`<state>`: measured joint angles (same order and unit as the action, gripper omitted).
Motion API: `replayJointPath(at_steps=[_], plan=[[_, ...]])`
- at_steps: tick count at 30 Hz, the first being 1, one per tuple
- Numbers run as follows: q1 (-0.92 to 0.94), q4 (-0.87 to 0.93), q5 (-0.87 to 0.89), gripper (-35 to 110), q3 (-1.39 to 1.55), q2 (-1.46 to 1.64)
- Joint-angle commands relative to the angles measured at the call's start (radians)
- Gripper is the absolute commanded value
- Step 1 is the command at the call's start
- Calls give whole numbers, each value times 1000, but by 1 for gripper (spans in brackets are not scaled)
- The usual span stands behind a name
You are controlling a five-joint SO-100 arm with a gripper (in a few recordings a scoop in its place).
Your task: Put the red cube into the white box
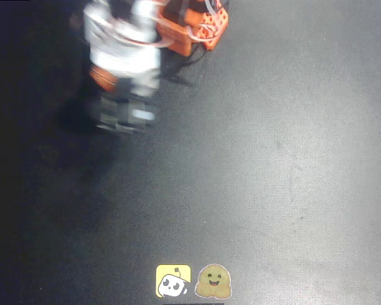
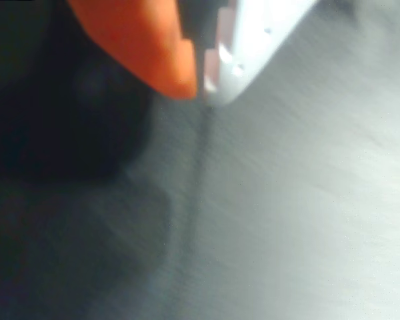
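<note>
The arm (image 1: 124, 57) sits folded at the desk's (image 1: 273, 159) far left corner in the overhead view, blurred as if swinging. In the wrist view the claw (image 2: 201, 83) has its orange finger (image 2: 140, 40) and white finger (image 2: 253, 33) meeting at the tips. The fingers look pressed together with nothing between them, though the smear makes that hard to swear to.

No cube and no box can be made out on the dark desk surface in the overhead view, so I cannot say where either one lies. The same goes for which way the cube points; a cube would have no long axis in any case. The wrist view gives only grey, streaked desk below the fingertips and a dark shadow to the left.

Judging by this, the task is most likely at its end: nothing is held and the cube is probably already in the box. The next move would call for drawing the empty arm back to rest.

Two stickers, a yellow one (image 1: 173, 281) and a tan one (image 1: 213, 282), sit at the desk's near edge, just beside each other.
</note>
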<state>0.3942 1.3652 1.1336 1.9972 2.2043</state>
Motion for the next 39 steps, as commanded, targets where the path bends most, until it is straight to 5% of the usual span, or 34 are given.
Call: replayJointPath(at_steps=[1,10,18,39], plan=[[-129,-21,25,0,14,18],[-273,-147,132,0,471,483],[-301,12,239,0,758,991],[-325,-17,446,0,957,991]])
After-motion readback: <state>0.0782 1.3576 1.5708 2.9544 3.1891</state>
